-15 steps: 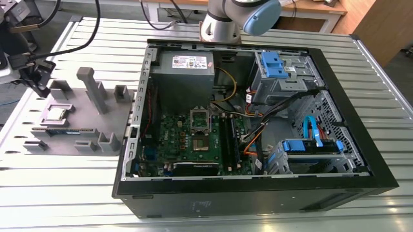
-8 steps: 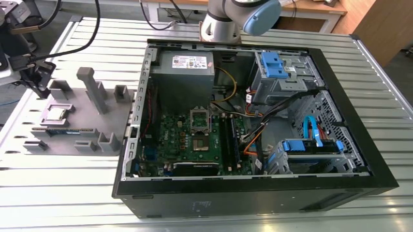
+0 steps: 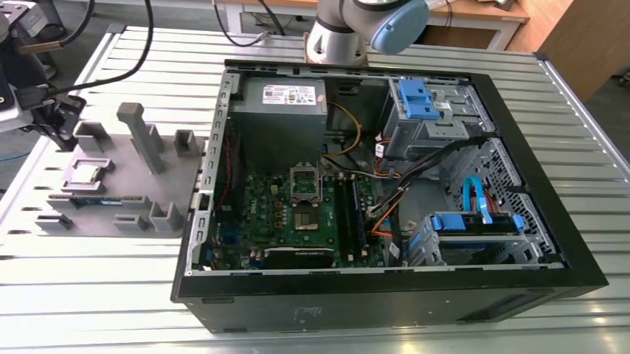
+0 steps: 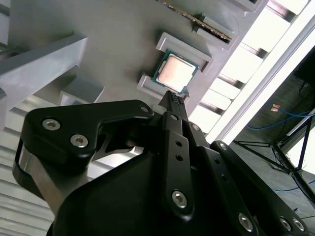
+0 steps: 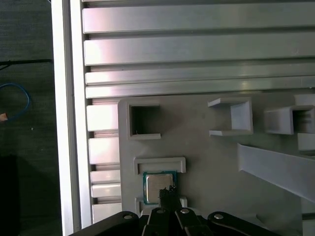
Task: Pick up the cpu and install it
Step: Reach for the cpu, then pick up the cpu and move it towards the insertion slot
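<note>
The cpu (image 3: 87,174) is a small square chip with a shiny metal top, lying flat in a shallow pocket of the grey moulded tray (image 3: 118,166) at the exterior view's left. Both wrist views show it close: the cpu (image 4: 176,72) (image 5: 156,184) sits in its pocket just beyond my gripper (image 4: 175,99) (image 5: 168,191). The black fingers are pressed together into one narrow tip over the chip's near edge and hold nothing. My gripper (image 3: 65,122) hangs above the tray's far left part.
An open computer case (image 3: 394,184) lies at the exterior view's right, with a green board and its dark socket (image 3: 303,184) inside. A blue memory stick (image 3: 94,199) lies in the tray. Grey posts (image 3: 143,136) rise from the tray. Ribbed metal table (image 3: 99,295) all around.
</note>
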Tool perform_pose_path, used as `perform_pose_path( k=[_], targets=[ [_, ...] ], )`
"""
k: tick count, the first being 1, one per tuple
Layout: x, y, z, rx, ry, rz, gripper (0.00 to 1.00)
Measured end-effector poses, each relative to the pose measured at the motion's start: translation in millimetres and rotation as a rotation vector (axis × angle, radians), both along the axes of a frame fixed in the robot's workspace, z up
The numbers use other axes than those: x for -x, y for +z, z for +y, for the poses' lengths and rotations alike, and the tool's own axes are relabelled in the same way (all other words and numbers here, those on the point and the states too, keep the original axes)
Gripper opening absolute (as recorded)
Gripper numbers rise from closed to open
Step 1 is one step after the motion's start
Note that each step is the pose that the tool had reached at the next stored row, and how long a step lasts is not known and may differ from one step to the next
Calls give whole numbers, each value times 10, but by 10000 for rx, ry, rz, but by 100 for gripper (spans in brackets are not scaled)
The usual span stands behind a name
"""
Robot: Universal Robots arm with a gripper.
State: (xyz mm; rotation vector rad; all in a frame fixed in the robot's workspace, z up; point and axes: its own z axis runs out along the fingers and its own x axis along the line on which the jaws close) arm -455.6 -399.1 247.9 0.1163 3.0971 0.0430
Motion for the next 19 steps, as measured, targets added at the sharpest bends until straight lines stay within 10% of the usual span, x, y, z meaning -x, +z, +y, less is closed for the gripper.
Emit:
perform_pose_path(
  k=[19],
  targets=[
    [0,-90,0,0,0,1,11]
  ],
)
